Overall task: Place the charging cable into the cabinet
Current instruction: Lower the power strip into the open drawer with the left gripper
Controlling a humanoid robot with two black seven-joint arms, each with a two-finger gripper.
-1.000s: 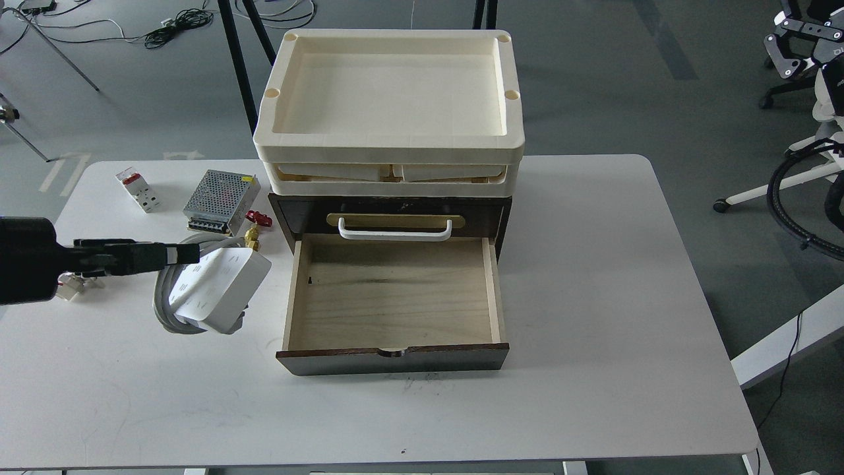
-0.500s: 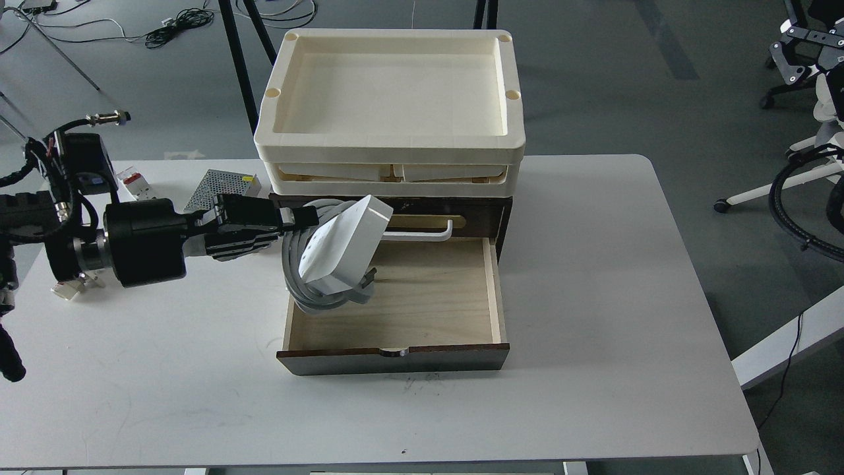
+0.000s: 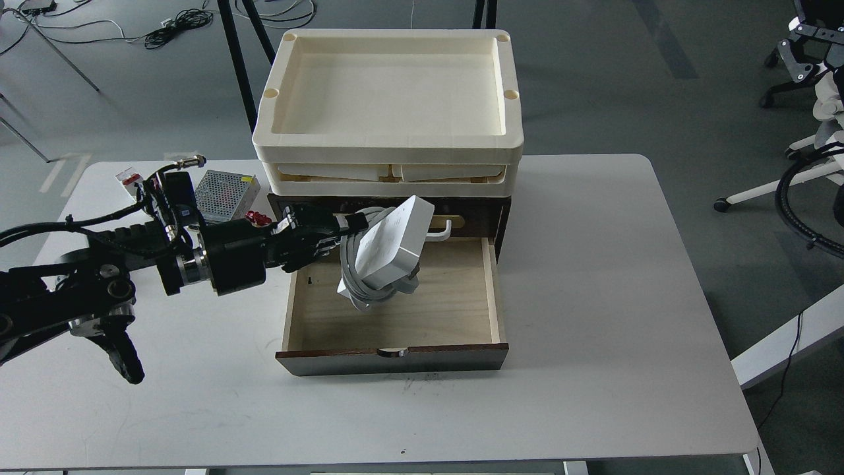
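charging cable (image 3: 389, 251) | held by left pincer (image 3: 359, 223) | above open drawer (image 3: 455, 310)

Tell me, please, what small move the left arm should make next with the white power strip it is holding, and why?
Probably lower it a little, then open. The left gripper holds the white power strip with its coiled grey cord tilted on edge above the pale wooden drawer of the dark brown cabinet; the drawer is pulled open and looks empty beneath, so a short descent should seat it inside.

Charging cable (image 3: 389, 247) hides part of handle (image 3: 440, 231); arm hides mesh box (image 3: 221, 194) partly.
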